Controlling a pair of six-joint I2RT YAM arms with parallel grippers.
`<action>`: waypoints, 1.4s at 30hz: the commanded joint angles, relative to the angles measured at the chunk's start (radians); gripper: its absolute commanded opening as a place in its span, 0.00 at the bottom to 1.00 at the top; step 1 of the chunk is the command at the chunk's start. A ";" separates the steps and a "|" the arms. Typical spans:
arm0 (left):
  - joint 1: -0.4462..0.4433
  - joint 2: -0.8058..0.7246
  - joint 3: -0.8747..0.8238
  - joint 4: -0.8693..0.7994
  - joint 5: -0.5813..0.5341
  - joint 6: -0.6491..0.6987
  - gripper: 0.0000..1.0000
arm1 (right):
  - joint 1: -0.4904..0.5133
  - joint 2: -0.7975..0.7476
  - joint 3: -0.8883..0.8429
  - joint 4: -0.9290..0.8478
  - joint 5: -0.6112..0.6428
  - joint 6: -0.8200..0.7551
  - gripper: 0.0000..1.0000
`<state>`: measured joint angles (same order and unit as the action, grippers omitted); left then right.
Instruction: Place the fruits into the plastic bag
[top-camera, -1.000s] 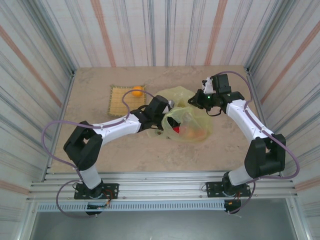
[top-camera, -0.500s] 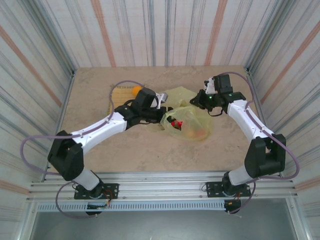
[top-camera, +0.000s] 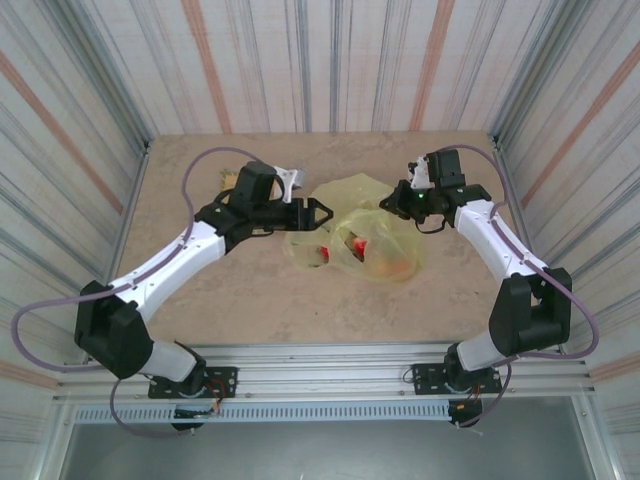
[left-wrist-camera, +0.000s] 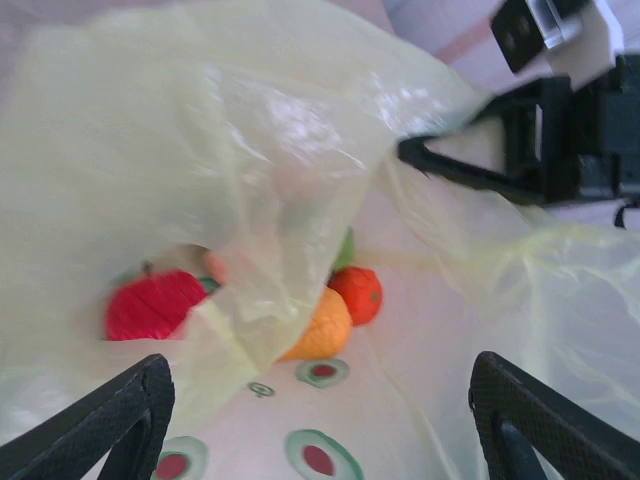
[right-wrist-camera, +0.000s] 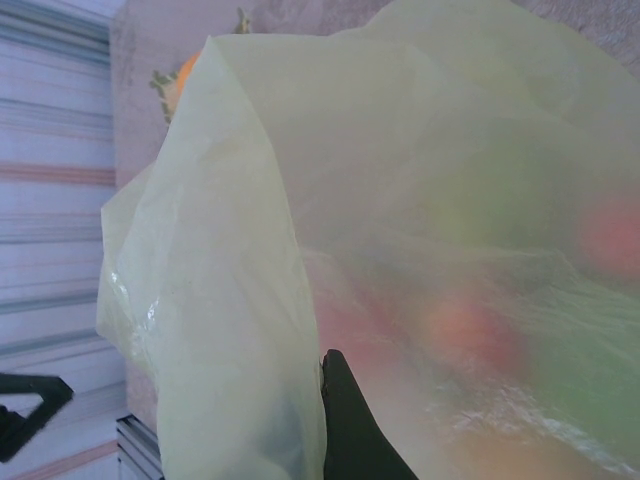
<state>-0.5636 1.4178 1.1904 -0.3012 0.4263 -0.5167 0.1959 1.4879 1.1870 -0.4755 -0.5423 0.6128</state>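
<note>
A thin translucent yellow-green plastic bag (top-camera: 372, 232) lies mid-table, long axis left to right, mouth toward my spread, empty left gripper (top-camera: 318, 212). Inside: a round red fruit (left-wrist-camera: 150, 305) and two orange fruits (left-wrist-camera: 358, 293). My right gripper (top-camera: 392, 200) pinches the bag's rim.

Two white-shelled arms (top-camera: 170, 265), black joints (top-camera: 110, 330), mauve cables (top-camera: 222, 150), black angular gripper fingers (left-wrist-camera: 110, 420).

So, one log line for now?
left end effector open | right end effector shut on yellow-green plastic bag | round fruits inside
</note>
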 joint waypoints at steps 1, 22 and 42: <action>0.051 -0.065 0.006 -0.050 -0.091 0.051 0.82 | -0.007 -0.014 -0.006 -0.017 0.011 -0.015 0.00; 0.258 0.230 0.141 -0.112 -0.436 0.210 0.88 | 0.010 0.016 0.021 0.000 -0.007 -0.005 0.00; 0.287 0.786 0.606 -0.228 -0.420 0.299 0.98 | 0.005 0.024 0.023 -0.008 -0.001 -0.012 0.00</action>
<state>-0.2958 2.1666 1.7393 -0.4843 0.0059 -0.2424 0.1967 1.5017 1.1873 -0.4740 -0.5434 0.6132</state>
